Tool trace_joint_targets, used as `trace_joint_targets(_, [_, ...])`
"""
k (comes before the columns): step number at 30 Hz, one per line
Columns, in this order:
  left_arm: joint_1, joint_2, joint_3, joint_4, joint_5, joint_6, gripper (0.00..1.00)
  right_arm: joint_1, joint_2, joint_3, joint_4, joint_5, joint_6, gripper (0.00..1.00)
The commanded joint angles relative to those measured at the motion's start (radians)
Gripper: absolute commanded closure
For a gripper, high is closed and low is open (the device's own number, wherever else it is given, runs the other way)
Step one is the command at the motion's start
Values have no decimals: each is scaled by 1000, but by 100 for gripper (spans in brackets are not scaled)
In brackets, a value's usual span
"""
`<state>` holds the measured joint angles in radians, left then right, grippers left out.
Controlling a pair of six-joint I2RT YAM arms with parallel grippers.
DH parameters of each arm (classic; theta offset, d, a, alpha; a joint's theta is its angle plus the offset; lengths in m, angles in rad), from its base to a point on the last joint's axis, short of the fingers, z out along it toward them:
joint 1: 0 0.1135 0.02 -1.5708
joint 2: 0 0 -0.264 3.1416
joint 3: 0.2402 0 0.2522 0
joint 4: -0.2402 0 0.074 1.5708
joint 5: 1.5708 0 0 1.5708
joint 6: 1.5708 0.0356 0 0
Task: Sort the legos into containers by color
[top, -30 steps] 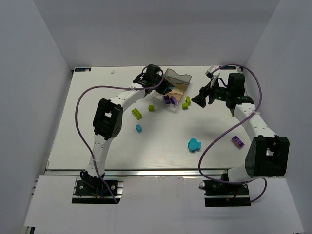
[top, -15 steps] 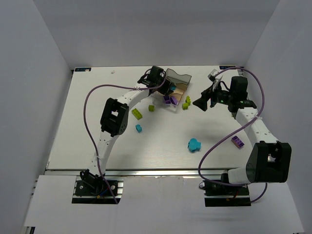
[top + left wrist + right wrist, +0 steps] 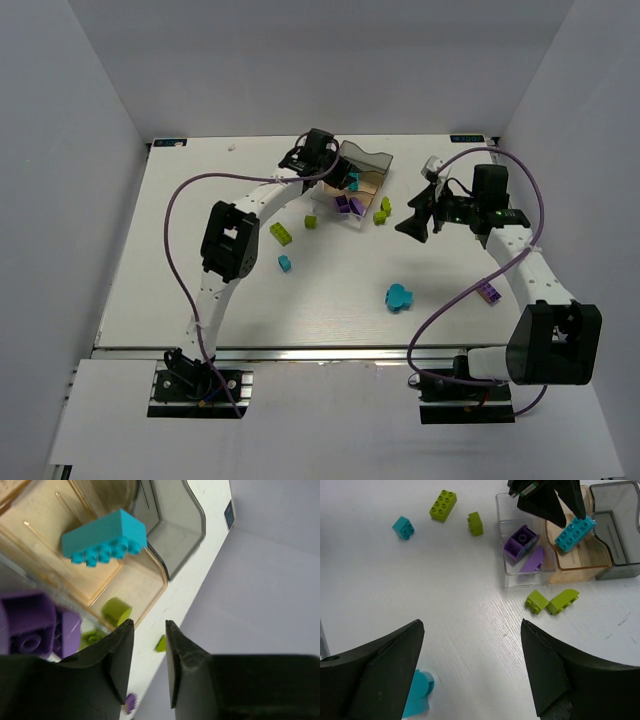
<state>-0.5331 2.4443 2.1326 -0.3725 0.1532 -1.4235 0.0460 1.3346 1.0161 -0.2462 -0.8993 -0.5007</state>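
The left hand (image 3: 148, 627) is moving over the small three-compartment plastic tray (image 3: 507, 577). Its two matte black fingers stand a narrow slot apart with nothing pinched between them. Just past its fingertips, a cyan-blue two-by-four studded brick (image 3: 105, 537) lies tilted in the glossy tan middle compartment (image 3: 45, 510). From the other arm's wrist view the tips look to be right at the brick's edge, but whether they touch it can't be told. Beyond the brick is the smoky grey wavy-edged end compartment (image 3: 172, 525). Nearer the hand, the clear compartment (image 3: 501, 530) holds a chunky purple studded block (image 3: 520, 542) and a smooth purple slope piece (image 3: 532, 560).

The right hand (image 3: 472, 625) hovers over the white, faintly grained tabletop (image 3: 445, 590) with its fingers spread wide and nothing between them. Ahead of it, just outside the clear compartment's wall, a small lime green studded piece (image 3: 536, 601) sits right beside a lime green sloped piece (image 3: 562, 600).

Farther ahead, on the left of its wrist view, lie a lime green two-by-four brick (image 3: 443, 505), a shorter lime green brick (image 3: 475, 523) and a tiny cyan-blue square brick (image 3: 403, 527), all apart from each other. A rounded cyan-blue piece (image 3: 417, 692) peeks out from behind the finger on that same side.
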Motion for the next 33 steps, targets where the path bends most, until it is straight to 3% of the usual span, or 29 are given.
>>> trace_joint_targets(1, [1, -217, -48, 15, -27, 110, 61, 2, -44, -10, -122, -88, -131, 18])
trace_joint_targets(4, [1, -373, -220, 24, -55, 217, 75, 18, -55, -13, -231, -84, -223, 19])
trace_joint_targets(7, [1, -575, -467, 73, -69, 310, 81, 46, -69, -34, -312, -38, -283, 15])
trace_joint_targets(10, [1, -757, -617, 101, -138, 425, 83, 98, -83, -66, -340, 68, -279, 13])
trace_joint_targets(13, [1, -923, -795, 21, -253, 509, 65, 172, -83, -88, -350, 219, -231, 11])
trace_joint_targets(14, [1, -968, -895, 12, -292, 523, 46, 214, -83, -105, -352, 303, -217, 11])
trace_joint_targets(18, [1, -1178, -1092, -23, -366, 540, 26, 299, -80, -151, -338, 453, -157, 11])
trace_joint_targets(22, [1, -1368, -1229, -55, -406, 538, 22, 315, -104, -155, -390, 416, -188, 11])
trace_joint_targets(33, [1, -1637, -1454, -54, -397, 457, 20, 315, -261, -306, -433, 482, -378, 11])
